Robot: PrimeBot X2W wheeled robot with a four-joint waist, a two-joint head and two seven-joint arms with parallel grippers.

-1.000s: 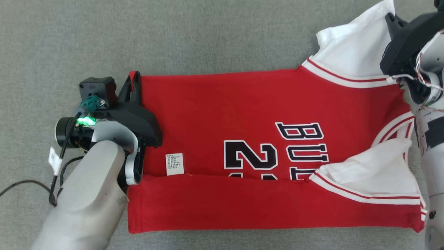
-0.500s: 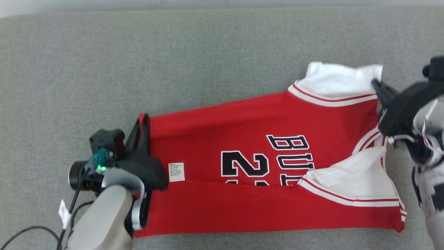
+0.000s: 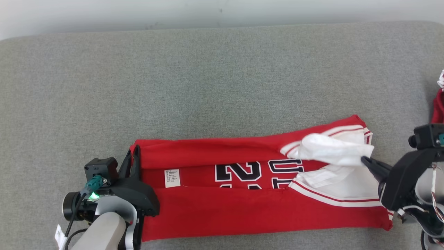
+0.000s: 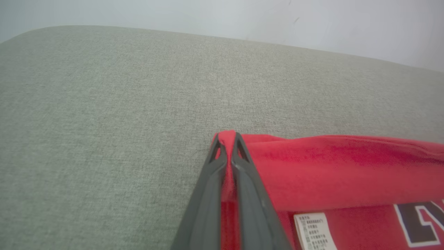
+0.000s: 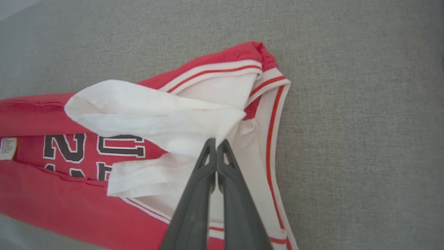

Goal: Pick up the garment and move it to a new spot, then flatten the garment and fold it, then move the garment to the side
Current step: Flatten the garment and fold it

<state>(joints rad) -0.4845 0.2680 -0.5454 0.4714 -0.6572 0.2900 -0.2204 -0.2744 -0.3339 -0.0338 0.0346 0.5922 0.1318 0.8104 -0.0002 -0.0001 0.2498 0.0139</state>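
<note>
Garment [image 3: 242,215], lower centre of frame on the grey pad [image 3: 222,86]: light, limp cloth that sags unless you keep it taut. Your left gripper [image 3: 134,152] is clamped on its red hem corner, your right gripper [image 3: 366,160] on the white sleeve edge.

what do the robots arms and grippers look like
Both the left gripper and right gripper have long, tapered dark grey fingers with triangular cut-outs near the tips. The left forearm is pale silver-grey, with a black cable, a teal connector, a green light and a white tag. Thin white wires run by the right wrist.
</note>
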